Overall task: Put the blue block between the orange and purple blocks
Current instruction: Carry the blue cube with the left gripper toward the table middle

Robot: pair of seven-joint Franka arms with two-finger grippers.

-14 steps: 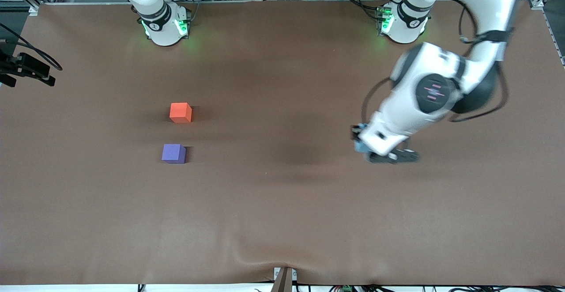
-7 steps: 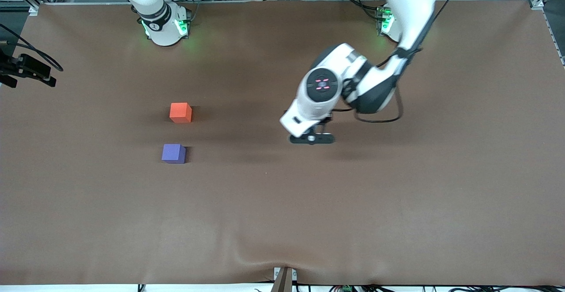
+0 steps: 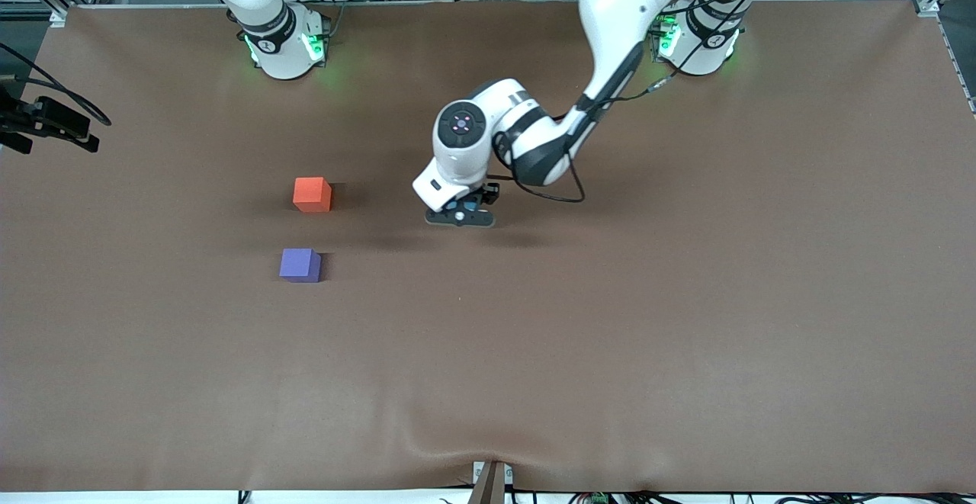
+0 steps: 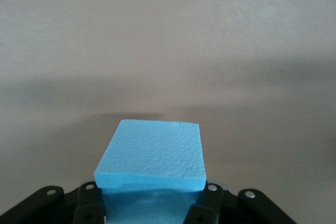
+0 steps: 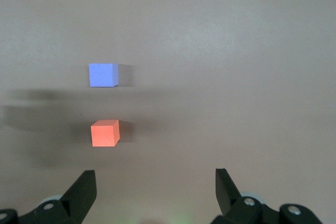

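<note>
Now my left claw (image 3: 460,213), pinching the blue block (image 4: 151,157), hangs over bare desk (image 3: 610,321), with the gap between orange block (image 3: 312,194) and purple block (image 3: 300,265) lying toward the right arm's end, while my right claw (image 5: 155,191) waits spread.

White glossy arm shells, black joint bands, black cables, green-lit bases, black claws.

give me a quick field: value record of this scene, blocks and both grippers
blue block: held in the left gripper, up over bare table
orange block: on the table, toward the right arm's end
purple block: nearer the front camera than the orange block, a gap between them
right gripper: open, waiting high up, off to the side of both blocks
</note>
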